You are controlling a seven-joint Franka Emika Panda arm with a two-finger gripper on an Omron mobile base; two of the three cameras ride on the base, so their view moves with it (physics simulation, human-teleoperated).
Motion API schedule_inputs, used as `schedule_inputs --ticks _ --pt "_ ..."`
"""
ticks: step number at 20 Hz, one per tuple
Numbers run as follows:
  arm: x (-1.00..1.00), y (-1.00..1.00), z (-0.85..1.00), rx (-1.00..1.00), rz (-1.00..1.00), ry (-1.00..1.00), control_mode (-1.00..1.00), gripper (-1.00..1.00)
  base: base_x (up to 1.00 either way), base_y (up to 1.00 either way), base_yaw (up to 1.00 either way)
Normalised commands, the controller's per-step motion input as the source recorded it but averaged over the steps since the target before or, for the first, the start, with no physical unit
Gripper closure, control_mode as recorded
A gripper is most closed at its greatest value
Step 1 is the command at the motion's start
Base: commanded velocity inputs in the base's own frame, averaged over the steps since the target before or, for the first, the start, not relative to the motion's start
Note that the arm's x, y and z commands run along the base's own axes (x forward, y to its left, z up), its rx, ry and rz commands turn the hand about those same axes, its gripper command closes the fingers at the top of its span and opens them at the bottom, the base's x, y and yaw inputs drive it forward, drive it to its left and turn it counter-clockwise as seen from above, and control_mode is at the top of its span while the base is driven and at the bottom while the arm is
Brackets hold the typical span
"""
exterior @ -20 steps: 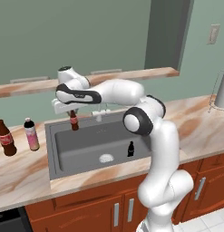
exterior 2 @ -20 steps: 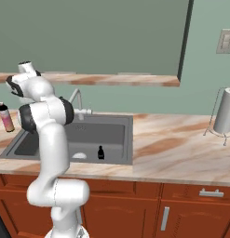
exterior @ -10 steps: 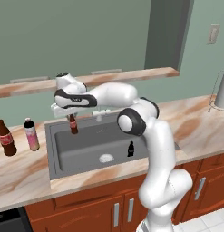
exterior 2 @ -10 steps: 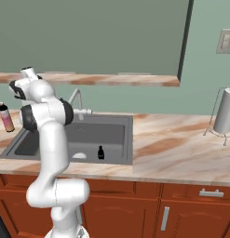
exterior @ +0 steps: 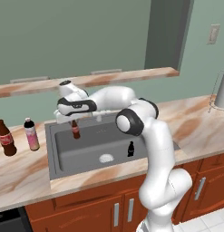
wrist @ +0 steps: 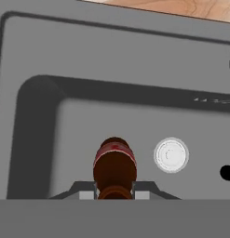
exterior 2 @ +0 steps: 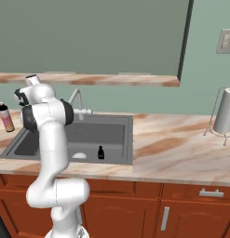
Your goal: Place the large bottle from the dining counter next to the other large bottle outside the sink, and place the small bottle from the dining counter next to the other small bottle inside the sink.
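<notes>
The pincer is clamped on the neck of the small bottle, hanging over the sink, well apart from the black bottle. It looks light, stiff and slippery; the neck seems the right hold.

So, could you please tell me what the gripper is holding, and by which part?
The gripper holds the small bottle by its neck, hanging over the sink.
</notes>
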Motion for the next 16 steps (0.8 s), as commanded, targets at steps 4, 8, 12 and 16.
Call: schedule_inputs --ticks 4,8,12,16 --pt "0.11 -0.07 -0.46 0.04 -0.04 -0.13 -1.0 1.0 0.0 0.0 0.0" --pt "0.05 0.0 -0.37 0.05 -0.04 -0.14 -1.0 1.0 0.0 0.0 0.0" --pt "0.0 0.0 -0.43 0.07 -0.03 -0.05 -1.0 1.0 0.0 0.0 0.0" --pt "0.0 0.0 -0.39 0.09 -0.04 0.01 -1.0 1.0 0.0 0.0 0.0"
